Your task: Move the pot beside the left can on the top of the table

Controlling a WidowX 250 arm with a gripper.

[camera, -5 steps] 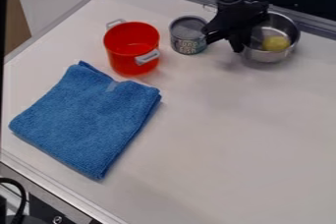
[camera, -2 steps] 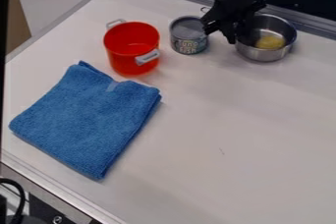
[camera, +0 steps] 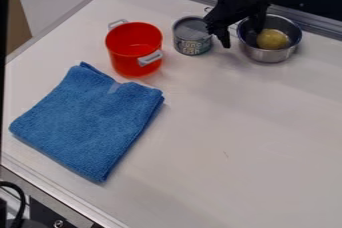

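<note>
Camera view: the metal pot [camera: 268, 56] is noted upright near the far edge of the tabletop [camera: 200, 137], right of the can [camera: 192, 37]. The tool [camera: 241, 36] is spread open at the pot's can-side rim, with nothing gripped. The pot is judged stiff, fairly light and slippery, best taken at the rim. A yellow item [camera: 272, 39] is contained, liable to roll if tilted. The red pot [camera: 133, 62] is seated upright.

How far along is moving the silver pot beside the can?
Apparently nearly done: the silver pot stands on the table beside the can, a gap between. Nothing looks gripped; the end effector is open at the rim nearer the can. Probably only backing away is left.
</note>
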